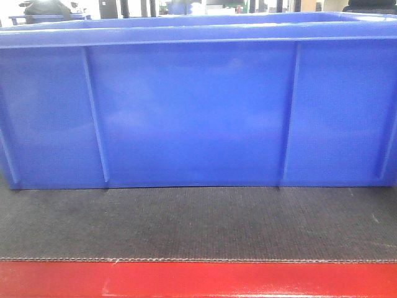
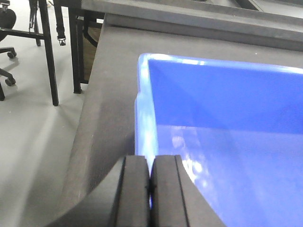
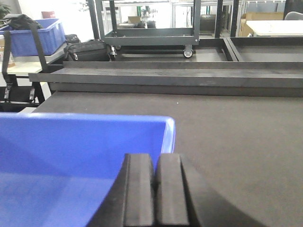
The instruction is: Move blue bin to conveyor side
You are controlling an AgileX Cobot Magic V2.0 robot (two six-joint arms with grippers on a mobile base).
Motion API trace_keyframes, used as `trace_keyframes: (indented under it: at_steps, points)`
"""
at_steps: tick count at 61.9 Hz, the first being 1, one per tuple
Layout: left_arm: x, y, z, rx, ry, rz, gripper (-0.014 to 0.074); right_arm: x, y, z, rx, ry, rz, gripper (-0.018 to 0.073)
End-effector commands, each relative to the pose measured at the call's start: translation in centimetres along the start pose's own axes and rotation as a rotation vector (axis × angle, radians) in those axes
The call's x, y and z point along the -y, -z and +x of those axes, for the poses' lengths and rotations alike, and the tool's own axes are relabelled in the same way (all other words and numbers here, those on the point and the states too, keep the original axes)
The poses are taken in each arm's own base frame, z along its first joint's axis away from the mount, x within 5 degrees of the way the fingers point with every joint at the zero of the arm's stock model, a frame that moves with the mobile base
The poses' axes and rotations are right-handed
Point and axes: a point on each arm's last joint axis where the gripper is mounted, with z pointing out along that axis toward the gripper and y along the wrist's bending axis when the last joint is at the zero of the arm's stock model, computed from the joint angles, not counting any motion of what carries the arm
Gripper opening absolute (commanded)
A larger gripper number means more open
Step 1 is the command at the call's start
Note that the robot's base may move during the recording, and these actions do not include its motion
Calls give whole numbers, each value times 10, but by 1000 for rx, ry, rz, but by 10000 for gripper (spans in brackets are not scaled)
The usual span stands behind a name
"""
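The floor [image 2: 28,142] is pale grey and smooth, with thin black table legs [image 2: 47,52] standing on it and the wheels of an office chair [image 2: 7,52] off to one side. Farther back there is a dark metal cart [image 3: 149,35] on little wheels, a black bag [image 3: 87,49] lying on a table, and another blue box [image 3: 35,35] sitting up on a white table. Bright light shines at the far end of the room, where brown cardboard boxes [image 3: 255,21] are stacked.
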Motion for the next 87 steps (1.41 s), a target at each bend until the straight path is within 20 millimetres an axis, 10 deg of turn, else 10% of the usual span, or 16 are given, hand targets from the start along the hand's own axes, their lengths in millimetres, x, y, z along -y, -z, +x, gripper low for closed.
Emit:
trace_keyframes:
  at_steps: [1,31,87]
  points:
    - [-2,11,14,73,15,10,-10,2,15,16,79,10,-4,-81]
    - [-16,61,110,285,14,44,-10,10,87,126,159,10,-12,-81]
    - [-16,92,111,436,14,66,-10,10,106,125,269,10,-19,-81]
